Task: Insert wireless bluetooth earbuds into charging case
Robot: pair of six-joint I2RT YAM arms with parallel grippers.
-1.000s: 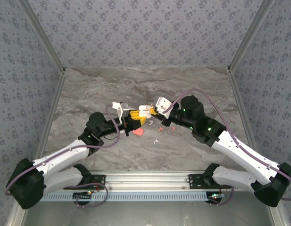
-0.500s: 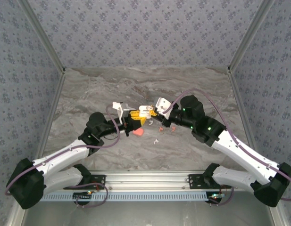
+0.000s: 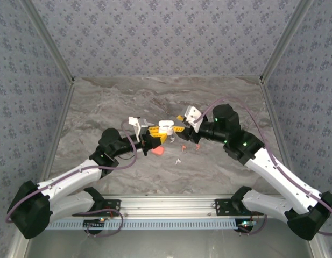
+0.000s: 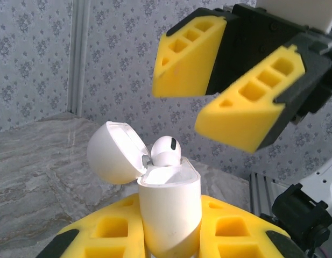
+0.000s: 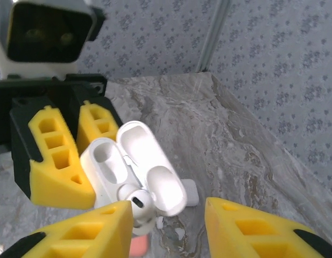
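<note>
Left gripper (image 3: 157, 135) is clamped on the lower body of the white charging case (image 4: 171, 207), which stands upright with its lid (image 4: 114, 153) swung open. One white earbud (image 4: 166, 150) sits in the case's mouth. Right gripper (image 4: 200, 110) is near the case on its right, jaws spread, holding nothing. Loose earbuds (image 3: 182, 146) lie on the table (image 3: 101, 107), right of and nearer than the case.

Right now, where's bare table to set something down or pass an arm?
Free: the far half of the table, from the back wall to the centre cluster; also the strip along the left wall. Crowded: the centre, where the left gripper holds the open white case facing the right gripper, with a coral case and loose earbuds on the near side.
</note>
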